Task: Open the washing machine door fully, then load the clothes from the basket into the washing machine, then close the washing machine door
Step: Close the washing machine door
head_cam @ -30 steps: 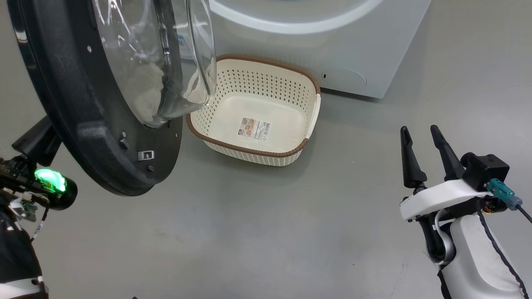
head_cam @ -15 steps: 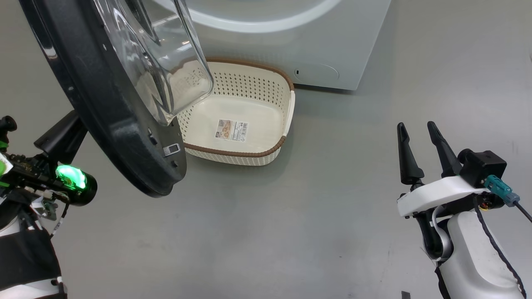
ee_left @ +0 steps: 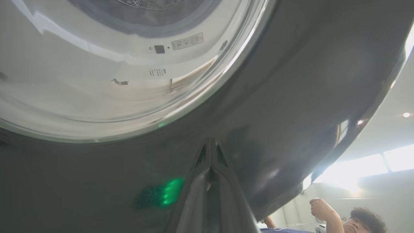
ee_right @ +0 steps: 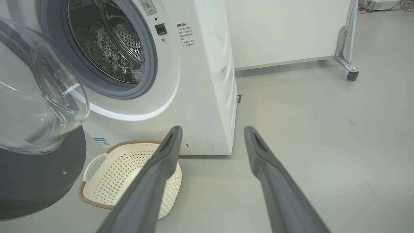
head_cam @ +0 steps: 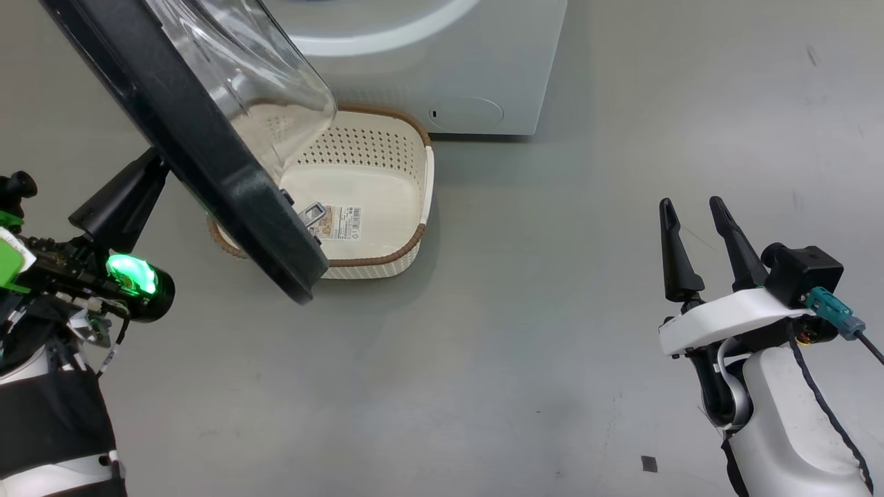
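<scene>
The left gripper (ee_left: 211, 144), pinched tight on nothing, leans its tips on the washing machine door (ee_left: 291, 97) just ahead, likely to push it. The right gripper (head_cam: 690, 204) waits wide, empty.

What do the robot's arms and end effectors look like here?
Each end effector has two long dark tapered fingers: right end effector, left end effector. The right wrist is white with a black camera block and teal connector; the left carries a green light.
</scene>
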